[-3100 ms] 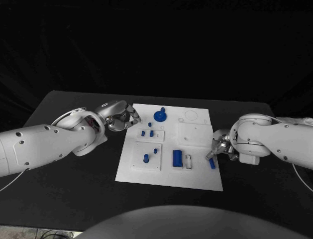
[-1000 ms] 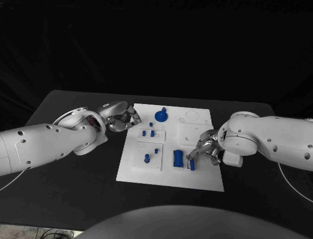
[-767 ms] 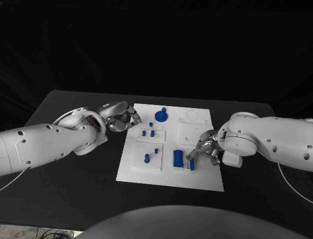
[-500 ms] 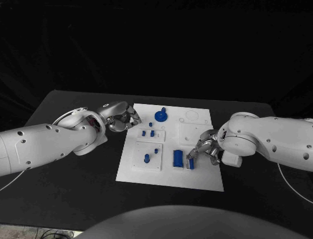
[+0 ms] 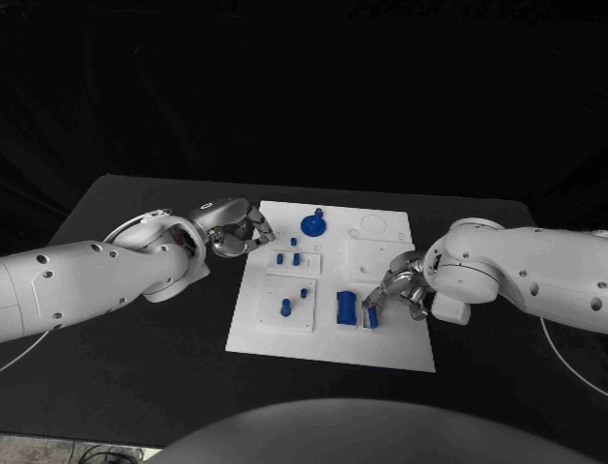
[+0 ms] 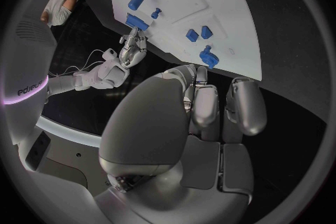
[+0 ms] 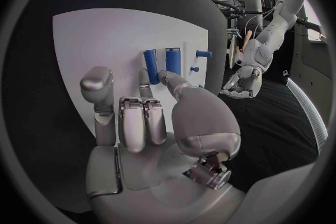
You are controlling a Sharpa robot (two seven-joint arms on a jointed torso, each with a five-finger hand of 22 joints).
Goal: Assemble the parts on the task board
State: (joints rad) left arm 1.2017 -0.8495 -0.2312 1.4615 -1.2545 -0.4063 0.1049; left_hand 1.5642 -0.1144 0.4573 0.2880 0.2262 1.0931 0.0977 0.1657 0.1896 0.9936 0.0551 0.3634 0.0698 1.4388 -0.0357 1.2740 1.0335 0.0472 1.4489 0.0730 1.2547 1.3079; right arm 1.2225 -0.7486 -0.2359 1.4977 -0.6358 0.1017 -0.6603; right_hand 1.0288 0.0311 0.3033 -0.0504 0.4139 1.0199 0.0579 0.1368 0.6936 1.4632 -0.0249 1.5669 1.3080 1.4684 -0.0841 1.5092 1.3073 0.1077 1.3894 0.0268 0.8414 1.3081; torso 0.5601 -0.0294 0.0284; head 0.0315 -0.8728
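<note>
White rectangular task board (image 5: 388, 348) on the black table (image 5: 136, 329). The silver right hand (image 5: 398, 290) sits over the board's right near part, its fingertips just beside a slim blue bar (image 5: 372, 316) and a wider blue block (image 5: 345, 307); approach to these two from the right is blocked by this hand and its white arm. The silver left hand (image 5: 234, 232) stands at the board's left far edge, closing that side near two small blue pegs (image 5: 287, 258). A blue knobbed piece (image 5: 312, 225) stands upright at the far edge. The board's near edge and the table in front of it lie open.
</note>
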